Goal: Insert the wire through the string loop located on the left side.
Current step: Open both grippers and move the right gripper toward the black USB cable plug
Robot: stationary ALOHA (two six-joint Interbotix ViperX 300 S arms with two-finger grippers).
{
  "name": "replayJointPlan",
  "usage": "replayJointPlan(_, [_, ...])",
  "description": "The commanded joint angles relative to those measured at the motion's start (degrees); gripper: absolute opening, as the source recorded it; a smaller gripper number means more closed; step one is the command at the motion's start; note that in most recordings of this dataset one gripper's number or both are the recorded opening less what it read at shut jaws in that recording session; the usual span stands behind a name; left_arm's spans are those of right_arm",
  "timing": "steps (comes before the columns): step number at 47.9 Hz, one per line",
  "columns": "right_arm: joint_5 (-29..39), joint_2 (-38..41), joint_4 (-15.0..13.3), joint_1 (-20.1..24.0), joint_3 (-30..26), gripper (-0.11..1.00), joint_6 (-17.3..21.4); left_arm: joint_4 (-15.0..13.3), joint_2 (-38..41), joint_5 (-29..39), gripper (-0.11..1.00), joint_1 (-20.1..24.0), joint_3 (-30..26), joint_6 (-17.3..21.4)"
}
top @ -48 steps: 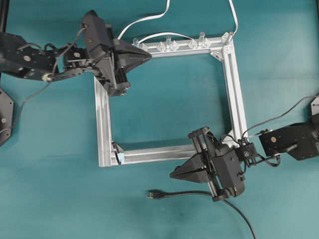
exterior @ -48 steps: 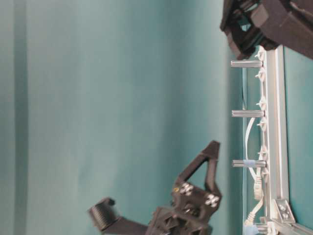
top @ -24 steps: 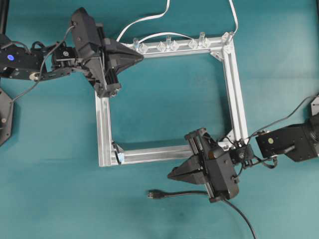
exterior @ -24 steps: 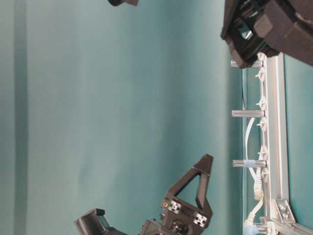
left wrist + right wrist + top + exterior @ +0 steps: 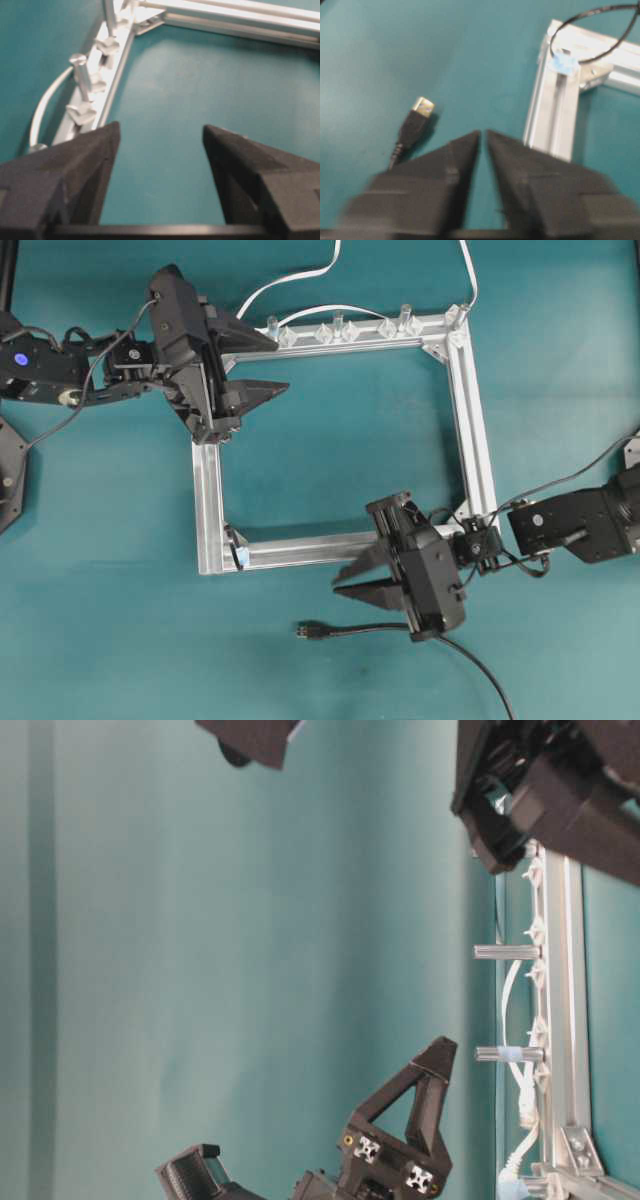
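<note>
The wire [image 5: 380, 628] lies loose on the worktop [image 5: 120, 640] at lower centre, its plug [image 5: 417, 122] beside the right gripper [image 5: 345, 580], whose fingers blur mid-motion, gap unreadable. The left gripper [image 5: 270, 365], upper left, gapes empty. Best approach: pinch just behind the plug. Only the right wrist view shows the loop [image 5: 592, 35] at the frame [image 5: 470, 420] corner.

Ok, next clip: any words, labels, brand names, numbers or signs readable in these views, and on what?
None can be read in any view.
The pale-blue tab on the string loop at the frame corner: no print shows on it.
The wire plug: no marking visible.
</note>
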Motion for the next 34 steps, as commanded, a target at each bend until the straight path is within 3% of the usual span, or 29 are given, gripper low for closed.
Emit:
replayJointPlan(1, [0.4,-2.3,1.8,0.8,-1.4,0.44,-0.3,0.2,-1.1,0.1,0.68,-0.3,-1.1,0.0])
replayJointPlan(7, [0.4,-2.6,5.1,2.5,-1.5,0.77,-0.4,0.2,-1.2,1.1,0.68,-0.3,-1.1,0.0])
replayJointPlan(14, [0.4,-2.5,11.8,5.3,-1.5,0.76,-2.0,0.2,-1.2,2.5,0.68,-0.3,-0.9,0.0])
replayJointPlan(31, [-0.9,1.0,34.5,11.7,-5.1,0.76,-16.1,0.2,-3.3,3.5,0.69,-0.5,0.3,0.1])
replayJointPlan(34, [-1.6,1.8,37.4,12.4,-6.2,0.76,-18.1,0.1,-4.1,4.0,0.69,-0.4,0.7,0.1])
